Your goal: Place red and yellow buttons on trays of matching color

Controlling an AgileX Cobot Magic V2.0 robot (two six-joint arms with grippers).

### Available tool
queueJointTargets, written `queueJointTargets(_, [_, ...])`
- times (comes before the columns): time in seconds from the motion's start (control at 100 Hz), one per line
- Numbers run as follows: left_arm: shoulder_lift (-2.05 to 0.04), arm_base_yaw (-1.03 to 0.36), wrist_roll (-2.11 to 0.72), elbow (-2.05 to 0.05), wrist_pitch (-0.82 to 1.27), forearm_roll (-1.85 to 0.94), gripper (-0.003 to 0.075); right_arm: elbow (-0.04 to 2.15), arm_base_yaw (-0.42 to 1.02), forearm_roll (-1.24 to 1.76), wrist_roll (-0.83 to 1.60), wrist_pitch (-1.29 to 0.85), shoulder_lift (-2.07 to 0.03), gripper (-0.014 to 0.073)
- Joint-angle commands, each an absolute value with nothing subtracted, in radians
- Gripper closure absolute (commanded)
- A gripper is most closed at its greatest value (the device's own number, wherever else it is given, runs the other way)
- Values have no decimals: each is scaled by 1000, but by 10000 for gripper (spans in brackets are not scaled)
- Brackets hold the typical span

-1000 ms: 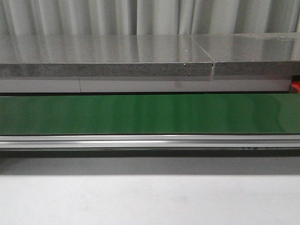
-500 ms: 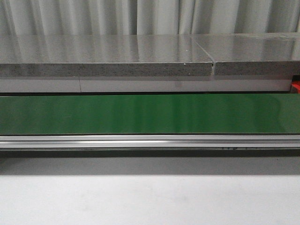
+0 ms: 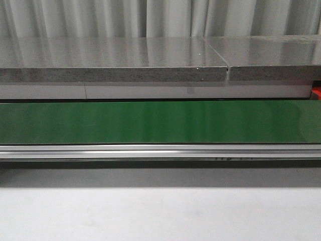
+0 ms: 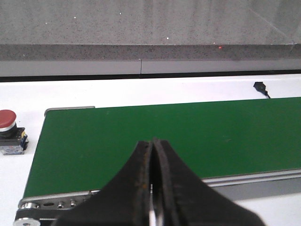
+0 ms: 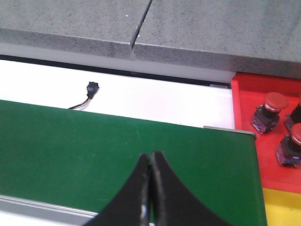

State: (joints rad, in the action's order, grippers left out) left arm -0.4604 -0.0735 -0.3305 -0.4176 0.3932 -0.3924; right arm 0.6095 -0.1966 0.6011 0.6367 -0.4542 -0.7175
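Note:
Beside the end of the green belt (image 4: pixel 188 132), a red button (image 4: pixel 8 127) on a small grey base stands on the white surface, off to the side of my left gripper (image 4: pixel 153 141). That gripper is shut and empty above the belt. My right gripper (image 5: pixel 151 154) is also shut and empty over the belt. Past the belt's other end lies the red tray (image 5: pixel 244 122), holding red buttons (image 5: pixel 270 110) (image 5: pixel 292 143), with a third cut off by the frame edge. A corner of the yellow tray (image 5: pixel 282 209) shows below it. No yellow button is in view.
A grey stone counter (image 3: pixel 150 60) runs behind the belt (image 3: pixel 150 123), and an aluminium rail (image 3: pixel 150 150) runs along its front. A black connector on a thin wire (image 5: pixel 91 89) lies on the white strip between belt and counter. A red sliver (image 3: pixel 317 93) shows at the front view's right edge.
Faint marks on the belt's front edge have drifted left in the front view. My right gripper, open before, is now shut.

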Motion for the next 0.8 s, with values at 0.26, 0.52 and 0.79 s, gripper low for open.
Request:
queueJointTargets(0.26, [-473, -80, -326, -407, 316, -412, 79, 641, -197, 617, 646, -389, -712, 713])
queueJointTargets(0.52, [-473, -80, -318, -416, 262, -412, 73, 641, -197, 617, 646, -389, -712, 713])
queueJointTargets(0.79, [-605, 74, -190, -576, 271, -412, 74, 641, -197, 617, 646, -392, -712, 713])
